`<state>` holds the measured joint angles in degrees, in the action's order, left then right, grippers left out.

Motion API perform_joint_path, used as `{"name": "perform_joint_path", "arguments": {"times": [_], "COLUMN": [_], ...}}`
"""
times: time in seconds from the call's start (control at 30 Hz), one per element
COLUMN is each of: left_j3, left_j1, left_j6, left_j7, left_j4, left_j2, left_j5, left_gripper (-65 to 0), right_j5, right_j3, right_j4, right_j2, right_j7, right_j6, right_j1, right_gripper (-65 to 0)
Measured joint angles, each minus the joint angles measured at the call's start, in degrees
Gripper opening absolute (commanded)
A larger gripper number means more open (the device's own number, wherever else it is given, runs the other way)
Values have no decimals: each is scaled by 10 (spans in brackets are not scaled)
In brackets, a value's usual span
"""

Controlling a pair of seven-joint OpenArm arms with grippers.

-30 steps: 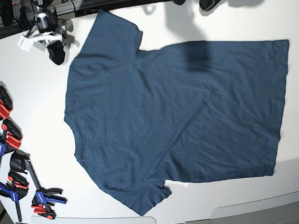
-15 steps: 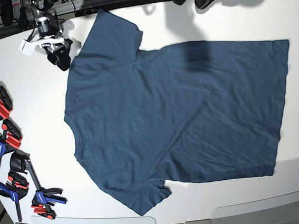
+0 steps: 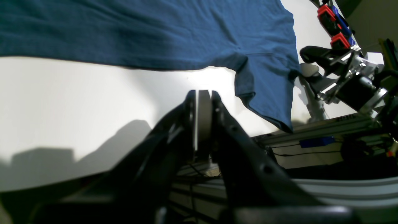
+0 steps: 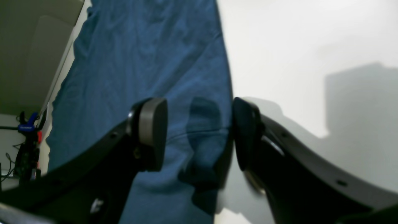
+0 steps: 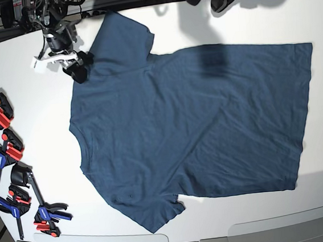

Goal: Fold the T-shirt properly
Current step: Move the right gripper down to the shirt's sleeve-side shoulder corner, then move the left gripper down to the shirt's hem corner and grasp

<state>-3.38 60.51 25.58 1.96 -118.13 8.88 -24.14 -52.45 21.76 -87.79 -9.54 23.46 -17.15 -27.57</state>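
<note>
**A:** Looking for a status. Where's the shirt and what are your jaws doing?

**B:** The T-shirt (image 5: 190,124) is spread flat on the white table (image 5: 37,133), collar toward the clamps side, hem toward the opposite end. One sleeve points at the far edge, the other at the near edge. Nothing folded.

**A:** Right side?

**B:** My right gripper (image 5: 79,69) is at the far sleeve, by the shoulder. Jaws spread wide, nothing between the pads yet. In the right wrist view, the sleeve edge (image 4: 224,93) runs between my two fingers (image 4: 152,130), cloth under one, bare table under the other. Whether the pads are touching fabric, I cannot tell.

**A:** Left?

**B:** My left gripper (image 3: 203,102) is pressed together, pads flat against each other, nothing pinched. It sits over bare table at the far edge, apart from the shirt. In the base view only its tip (image 5: 221,1) shows at the top of frame.

**A:** Anything else on the table?

**B:** A row of red and blue clamps (image 5: 7,153) along the collar-side edge, clear of the cloth.
</note>
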Motion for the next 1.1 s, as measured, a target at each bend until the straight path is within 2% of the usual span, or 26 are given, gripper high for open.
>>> {"name": "perform_joint_path", "arguments": {"times": [0.1, 0.2, 0.27, 0.4, 0.47, 0.53, 0.73, 0.8, 0.93, 1.1], "left_j3": [0, 0, 0, 0, 0, 0, -19, -55, -161, -296], "left_j1": [0, 0, 0, -8, -22, -34, -78, -90, -111, -143], "left_j6": [0, 0, 0, 0, 1, 2, 7, 4, 2, 1], "left_j7": [0, 0, 0, 10, 18, 26, 106, 119, 156, 185], "left_j4": [0, 0, 0, 0, 0, 0, 0, 0, 0, 2], "left_j2": [0, 0, 0, 0, 0, 0, -2, -3, 2, 26], "left_j5": [0, 0, 0, 53, 82, 94, 97, 78, -8, -72], "left_gripper": [-650, -650, -650, -648, -529, -444, -434, -434, -434, -434], "right_j5": [0, 0, 2, 15, 24, 24, 24, 24, 25, 25], "right_j3": [-6, -6, -6, -6, -6, -6, -6, -6, -6, -6], "right_j4": [0, 0, 0, -1, -1, -1, -1, -1, -1, -1], "right_j2": [3, 20, 32, 45, 48, 48, 48, 48, 48, 48], "right_j7": [-3, -15, -16, -15, -15, -15, -12, -12, -11, -11], "right_j6": [0, -1, -4, -5, -15, -22, -22, -23, -24, -24], "right_j1": [0, 0, 1, 1, 1, 1, 1, 1, 1, 1], "right_gripper": [-331, -332, -362, -553, -650, -650, -650, -650, -650, -650]}}
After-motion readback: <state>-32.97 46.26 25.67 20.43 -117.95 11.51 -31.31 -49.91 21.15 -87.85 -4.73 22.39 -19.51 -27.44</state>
